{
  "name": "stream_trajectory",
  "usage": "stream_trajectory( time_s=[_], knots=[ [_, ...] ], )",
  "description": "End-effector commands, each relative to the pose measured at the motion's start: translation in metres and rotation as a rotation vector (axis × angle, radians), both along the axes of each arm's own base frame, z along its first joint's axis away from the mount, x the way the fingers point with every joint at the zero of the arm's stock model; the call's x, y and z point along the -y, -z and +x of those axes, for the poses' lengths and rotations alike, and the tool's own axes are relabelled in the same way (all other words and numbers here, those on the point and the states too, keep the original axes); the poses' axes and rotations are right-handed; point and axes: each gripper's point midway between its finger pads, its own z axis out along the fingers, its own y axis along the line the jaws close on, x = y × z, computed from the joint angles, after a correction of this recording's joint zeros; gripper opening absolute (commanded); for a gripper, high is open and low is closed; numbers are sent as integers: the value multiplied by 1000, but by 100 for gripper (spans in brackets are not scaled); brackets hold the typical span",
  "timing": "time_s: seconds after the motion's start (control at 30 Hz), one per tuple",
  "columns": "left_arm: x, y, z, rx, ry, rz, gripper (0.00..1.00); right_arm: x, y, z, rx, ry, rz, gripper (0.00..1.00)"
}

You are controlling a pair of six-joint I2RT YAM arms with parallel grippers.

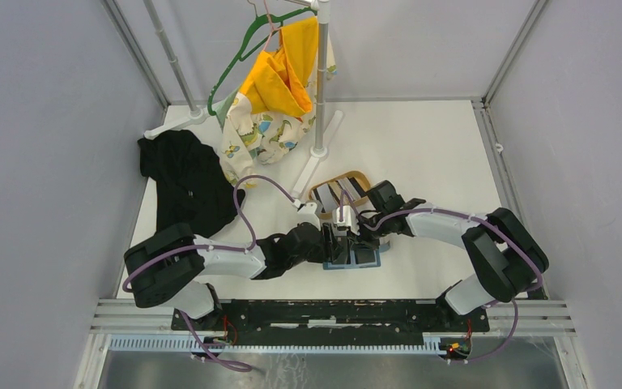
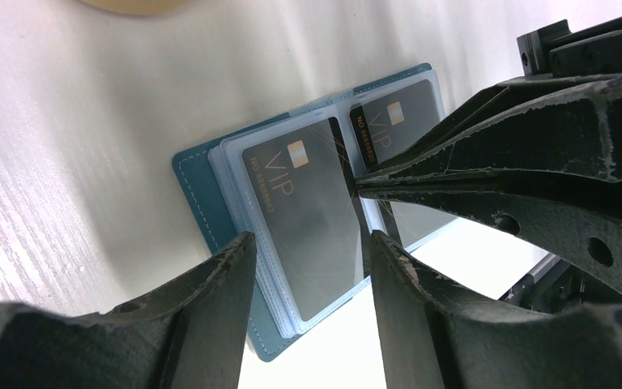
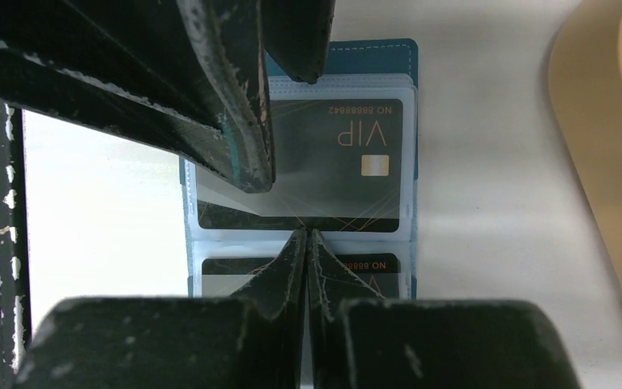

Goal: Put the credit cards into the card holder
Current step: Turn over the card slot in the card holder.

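The fingers of the left gripper (image 2: pixel 312 243) are held moderately apart with nothing between them, poised just above one half of the opened card holder (image 2: pixel 197 182). The fingers of the right gripper (image 3: pixel 306 235) are pressed fully together and empty, their joined tip set on the fold between the two halves. The card holder lies flat on the table (image 1: pixel 421 154), near the arm bases, and two dark credit cards (image 2: pixel 308 203) marked VIP are seated in its clear sleeves. The step in hand is judged to be the letting-go of a seated card. It is done best if the left fingers are drawn straight back along the sleeve, so that the card is not dragged out, while the fold is pinned by the right tip. Only the top and right wrist views show striped cards (image 1: pixel 334 194) lying in the oval tray (image 3: pixel 587 138) just beyond the holder. Only the right wrist view shows a clear sleeve edge lifted under a left finger.
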Motion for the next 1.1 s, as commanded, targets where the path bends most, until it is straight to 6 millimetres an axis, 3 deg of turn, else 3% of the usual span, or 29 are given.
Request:
stream_trajectory(
  time_s=[0.0, 0.4, 0.87, 1.07],
  knots=[
    [17, -22, 5, 24, -1, -76, 60, -2, 0, -2, -11, -19, -11, 7],
    [21, -17, 3, -2, 6, -81, 61, -3, -2, -2, -10, -24, -4, 7],
    [34, -40, -4, 0, 53, -195, 57, -6, -12, -4, 3, -37, 23, 7],
    [34, -39, -4, -3, 52, -191, 57, -7, -16, -3, 10, -39, 29, 9]
  ],
)
